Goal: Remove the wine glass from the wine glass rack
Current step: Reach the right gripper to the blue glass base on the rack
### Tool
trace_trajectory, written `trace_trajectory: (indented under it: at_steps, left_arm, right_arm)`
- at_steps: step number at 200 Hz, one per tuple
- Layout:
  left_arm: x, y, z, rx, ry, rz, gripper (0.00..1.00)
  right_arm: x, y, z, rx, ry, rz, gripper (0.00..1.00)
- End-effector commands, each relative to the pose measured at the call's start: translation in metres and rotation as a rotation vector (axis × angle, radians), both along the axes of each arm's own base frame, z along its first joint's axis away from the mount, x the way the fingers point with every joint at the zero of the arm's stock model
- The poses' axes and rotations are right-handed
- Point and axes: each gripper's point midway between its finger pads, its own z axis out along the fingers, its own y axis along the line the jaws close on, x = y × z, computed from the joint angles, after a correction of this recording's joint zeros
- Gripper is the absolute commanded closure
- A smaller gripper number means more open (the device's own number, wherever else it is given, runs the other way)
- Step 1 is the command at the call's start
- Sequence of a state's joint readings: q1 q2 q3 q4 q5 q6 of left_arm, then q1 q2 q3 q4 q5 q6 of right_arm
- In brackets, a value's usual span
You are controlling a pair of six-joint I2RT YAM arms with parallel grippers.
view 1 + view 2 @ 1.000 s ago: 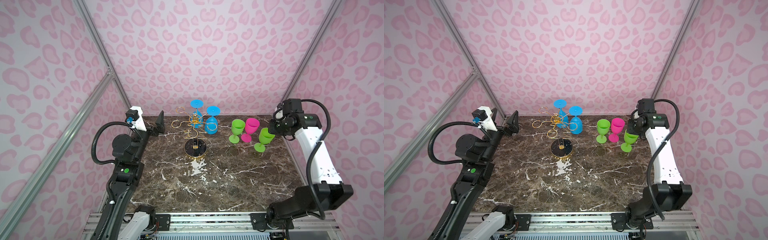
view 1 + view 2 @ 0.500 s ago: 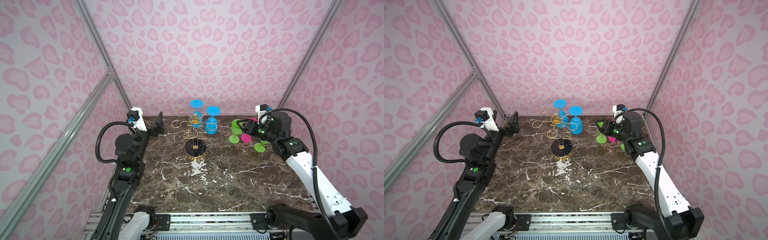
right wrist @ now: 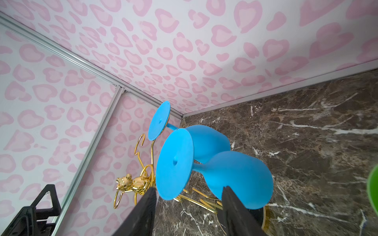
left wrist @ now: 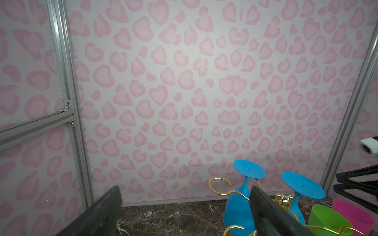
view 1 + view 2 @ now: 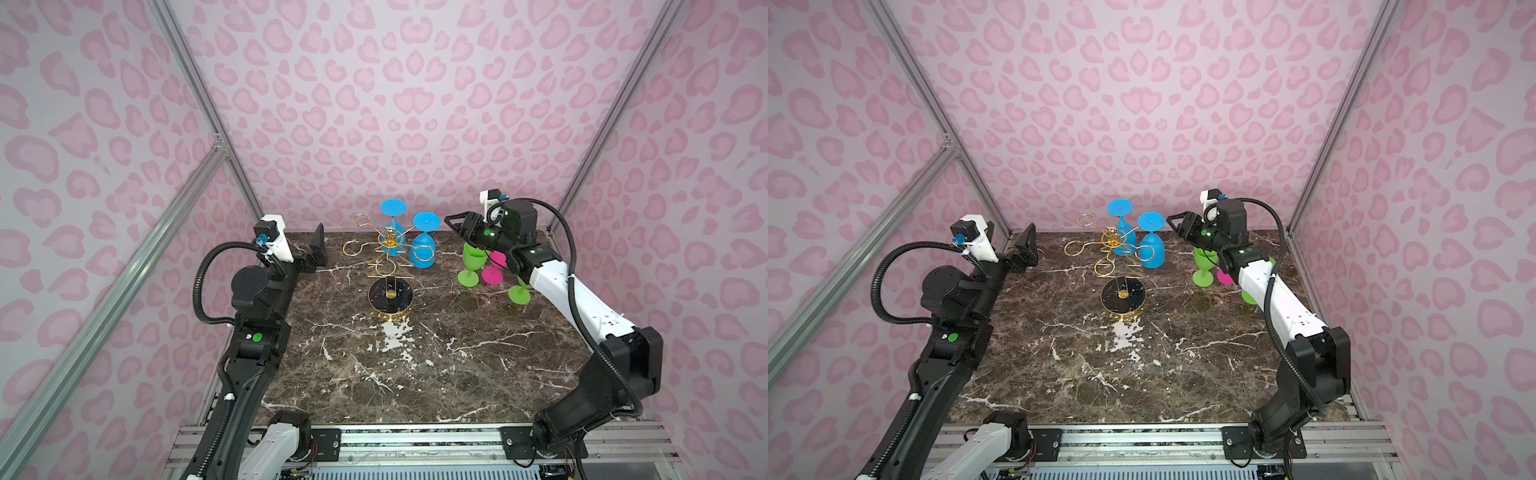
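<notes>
**Operator:** How does my right pincer stand?

**Spotter:** Your right pincer (image 5: 454,224) has its jaws partway apart, with nothing gripped between them. It hangs in the air over the back of the table, tips turned toward the rack. In both top views it shows just above the rim of a lime-green goblet (image 5: 471,259).

**Operator:** And the glass I'm after?

**Spotter:** The matte blue wine glass (image 5: 422,254) hangs upside down, foot up, in a loop of the thin gold wire rack (image 5: 390,239). It is near your fingertips, on their rack side, and a gap shows between it and them. Through your right wrist camera, its round foot and bowl lie beyond the opening between your two black fingers (image 3: 143,214), and neither finger touches it.

**Operator:** What is around it?

**Spotter:** A second blue wine glass (image 5: 392,207) hangs the same way just behind it, toward the back wall. I cannot tell whether the two bowls touch. The rack's round black gold-rimmed base (image 5: 379,297) sits on the dark brown marble tabletop (image 5: 415,374). Under your right forearm, a pink goblet (image 5: 492,275) and another lime-green goblet (image 5: 519,296) stand upright beside the first green one.

**Operator:** And my left side?

**Spotter:** Your left pincer (image 4: 185,190) is spread wide and empty. It sits on the far side of the rack from your right one, near the back left corner and well apart from both blue glasses.
</notes>
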State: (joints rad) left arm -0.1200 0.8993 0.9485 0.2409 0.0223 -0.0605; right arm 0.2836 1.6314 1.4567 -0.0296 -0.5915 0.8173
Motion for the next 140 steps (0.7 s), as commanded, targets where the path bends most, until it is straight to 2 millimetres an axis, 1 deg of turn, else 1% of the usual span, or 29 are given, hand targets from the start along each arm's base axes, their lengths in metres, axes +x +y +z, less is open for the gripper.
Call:
trace_trajectory:
  at_steps: [1,21,24,26,31,64,91,108,140]
  left_arm:
    - [-0.003,0.000,0.012,-0.010,-0.050,-0.005,0.02]
    - [-0.002,0.001,0.012,-0.010,-0.050,-0.004,0.01]
    - [-0.002,0.001,0.011,-0.009,-0.049,-0.003,0.01]
    - [-0.002,0.000,0.011,-0.010,-0.048,-0.004,0.01]
    - [-0.002,0.001,0.011,-0.011,-0.047,-0.002,0.01]
    - [-0.001,0.001,0.010,-0.014,-0.046,-0.002,0.01]
    - [-0.001,0.003,0.010,-0.013,-0.046,0.002,0.01]
    - [0.000,0.002,0.009,-0.014,-0.043,0.000,0.02]
    - [-0.001,0.003,0.010,-0.016,-0.045,0.000,0.02]
  right_arm:
    - [0.009,0.008,0.004,0.028,-0.029,0.024,0.47]
    - [0.014,0.015,-0.004,0.049,-0.012,0.041,0.48]
    - [0.014,0.015,-0.003,0.053,-0.013,0.043,0.48]
    - [0.015,0.016,0.008,0.061,-0.036,0.045,0.48]
    - [0.016,0.018,0.012,0.065,-0.043,0.049,0.48]
    - [0.020,0.028,0.007,0.062,-0.030,0.069,0.48]
    - [0.020,0.036,0.005,0.057,-0.023,0.087,0.51]
    - [0.019,0.037,0.002,0.045,-0.017,0.086,0.51]
    - [0.018,0.036,-0.003,0.039,-0.007,0.084,0.56]
